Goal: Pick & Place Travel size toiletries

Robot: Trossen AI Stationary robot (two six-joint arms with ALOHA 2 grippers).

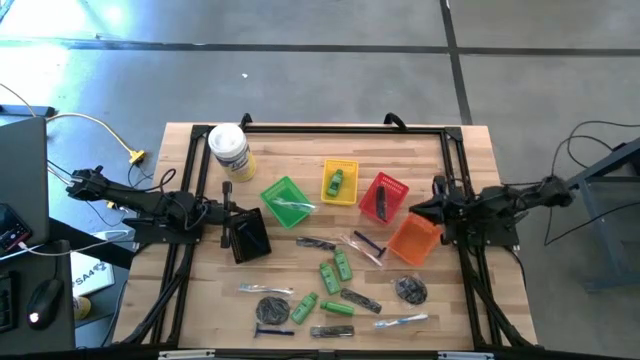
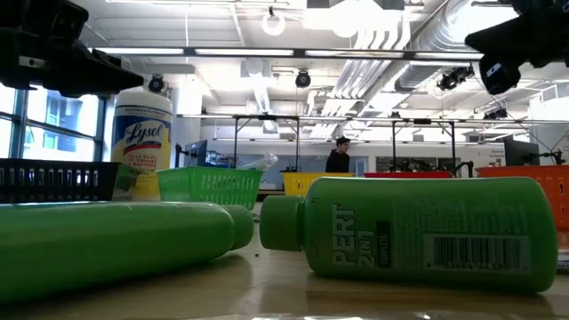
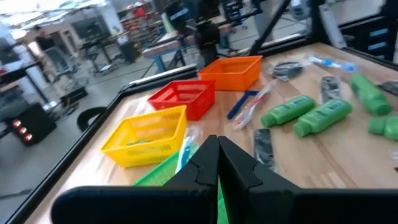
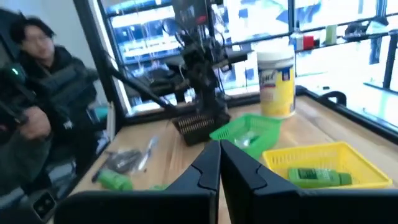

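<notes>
A few items are already sorted: 1 bottle [image 1: 337, 181] sits in the yellow basket [image 1: 351, 165]. Most toiletries [image 1: 335, 272] are left on the table [image 1: 460, 310]. Both grippers, left [image 3: 217, 152] and right [image 4: 219, 155], are closed, empty.

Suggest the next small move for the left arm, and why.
Probably open the left gripper and swing toward the loose green bottles mid-table. Its fingers look shut on nothing, parked by the black basket, while most toiletries still lie outside the baskets; only the yellow basket holds a bottle.
</notes>
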